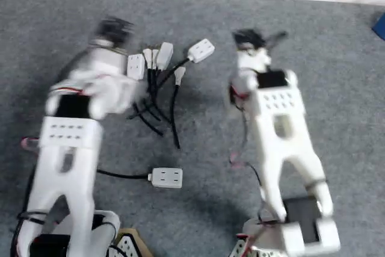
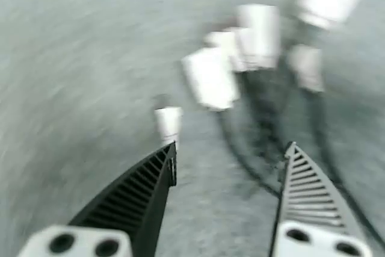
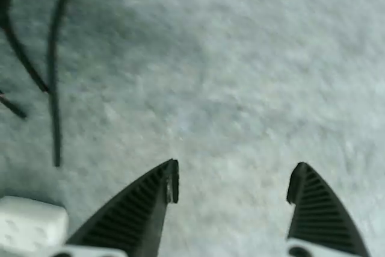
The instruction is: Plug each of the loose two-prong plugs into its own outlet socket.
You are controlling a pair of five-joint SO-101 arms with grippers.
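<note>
Left wrist view: my left pincer [image 2: 231,156] is released, its two black fingers [image 2: 141,191] spread wide with nothing between them. Ahead of it on the grey desk [image 2: 72,88] lies a blurred cluster of white plugs and sockets [image 2: 258,34]. I cannot tell plug from socket there. Dark cables [image 2: 252,121] run from the cluster back toward the gap between my fingers. One small white piece [image 2: 168,121] lies apart from the rest, just ahead of one fingertip.

In the high view the cluster sits between my two pincers, nearer the left one. A separate outlet socket [image 1: 166,177] on a black cord [image 1: 120,174] lies well behind both pincers, beside my left arm.

My right pincer [image 3: 234,176] is also released and empty, hanging over bare desk. Three black leads [image 3: 54,88] lie off to one side, apart from it. A white block [image 3: 30,224] sits just beside the base of one finger; I cannot tell whether they touch.
</note>
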